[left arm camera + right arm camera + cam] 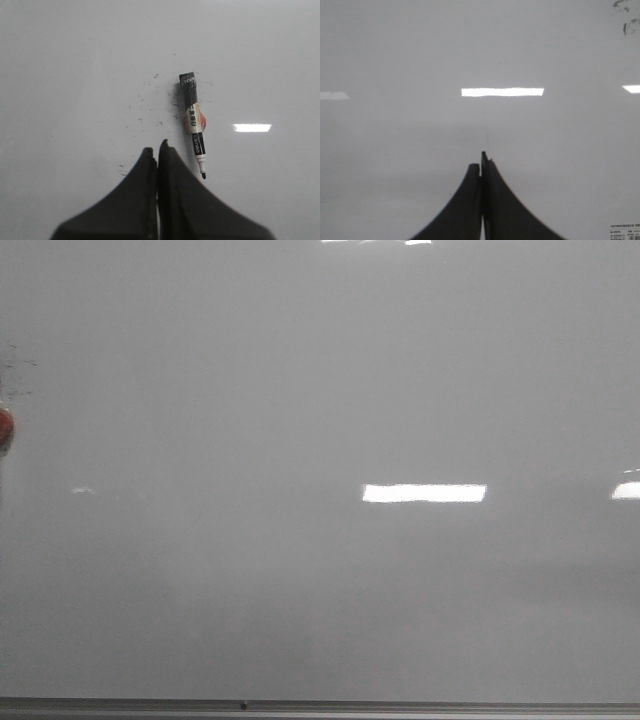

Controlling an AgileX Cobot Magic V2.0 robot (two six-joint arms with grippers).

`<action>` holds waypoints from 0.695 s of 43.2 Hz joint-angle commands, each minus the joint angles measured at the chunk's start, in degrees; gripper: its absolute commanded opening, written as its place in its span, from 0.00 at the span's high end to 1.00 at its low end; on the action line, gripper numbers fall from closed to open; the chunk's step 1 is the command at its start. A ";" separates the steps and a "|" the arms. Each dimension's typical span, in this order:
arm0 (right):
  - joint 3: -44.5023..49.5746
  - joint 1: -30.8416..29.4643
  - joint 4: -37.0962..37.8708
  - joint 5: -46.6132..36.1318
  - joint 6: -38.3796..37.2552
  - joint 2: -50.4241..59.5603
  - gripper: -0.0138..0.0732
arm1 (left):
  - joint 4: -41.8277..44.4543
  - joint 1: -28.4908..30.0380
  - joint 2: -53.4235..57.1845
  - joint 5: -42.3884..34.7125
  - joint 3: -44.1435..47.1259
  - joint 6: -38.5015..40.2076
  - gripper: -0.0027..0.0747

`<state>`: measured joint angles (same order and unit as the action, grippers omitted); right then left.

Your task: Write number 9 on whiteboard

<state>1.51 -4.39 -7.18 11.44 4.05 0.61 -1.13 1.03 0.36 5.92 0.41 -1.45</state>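
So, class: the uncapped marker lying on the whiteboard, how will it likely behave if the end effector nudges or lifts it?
The marker looks like a slim round barrel, so on the glossy whiteboard it would probably roll or slide when nudged sideways. It seems rigid and likely light. Its exposed tip could smear ink if dragged. The left end effector is closed beside it.

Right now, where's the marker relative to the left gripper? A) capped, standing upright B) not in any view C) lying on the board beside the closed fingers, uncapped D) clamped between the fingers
C: in the left wrist view the marker lies flat on the whiteboard, bare tip showing, just beside the left gripper, whose fingers are pressed together on nothing.
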 commanded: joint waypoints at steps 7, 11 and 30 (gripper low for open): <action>-1.00 -0.25 -2.62 -8.61 0.21 1.04 0.92 | -2.23 -0.11 0.98 -10.15 0.07 0.36 0.99; -4.58 -0.25 -5.13 -7.15 0.21 1.04 0.92 | -7.09 -0.11 0.98 -19.00 -1.04 0.36 0.99; -29.17 -0.25 -5.30 8.66 0.21 -14.44 0.91 | -5.51 -0.11 -17.11 0.16 -24.19 0.36 0.99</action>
<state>-23.15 -4.39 -12.19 22.19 4.05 -8.41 -6.89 1.03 -10.68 6.20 -19.68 -1.45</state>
